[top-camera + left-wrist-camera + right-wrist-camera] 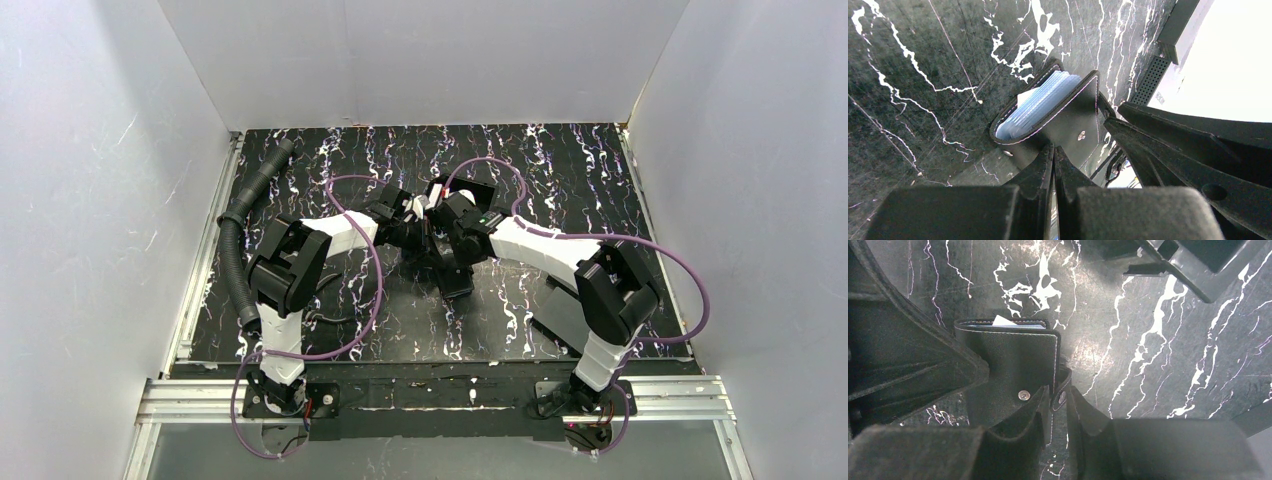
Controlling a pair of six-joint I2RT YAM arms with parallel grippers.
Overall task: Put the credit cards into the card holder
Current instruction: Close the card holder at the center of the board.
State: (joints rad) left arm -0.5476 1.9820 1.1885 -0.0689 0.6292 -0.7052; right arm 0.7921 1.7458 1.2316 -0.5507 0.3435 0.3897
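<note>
Right wrist view shows the right gripper (1055, 407) with its fingers drawn in narrowly either side of the snap tab (1060, 392). Whether they actually clamp the tab cannot be told. The tab hangs off the edge of the card holder (1013, 357), which lies folded over on the marbled table (1148, 365), with the snap stud (1023, 395) uncovered and so not fastened. A white card corner (999, 320) stands just proud of the holder's far opening. In the left wrist view, the left gripper (1053, 162) is pinched closed on the holder's near edge, bracing it. The holder's mouth gapes toward the camera, showing a stack of pale blue sleeves (1035, 107) within. A black rimmed tray (1198, 262) sits well apart, beyond the holder. Judgement: insertion appears largely done, with at least one card lodged but not fully seated. Remaining work looks to be pushing that corner home and closing the tab onto the stud. The arms hide much of the top view, so whether further cards wait outside the holder cannot be told.
</note>
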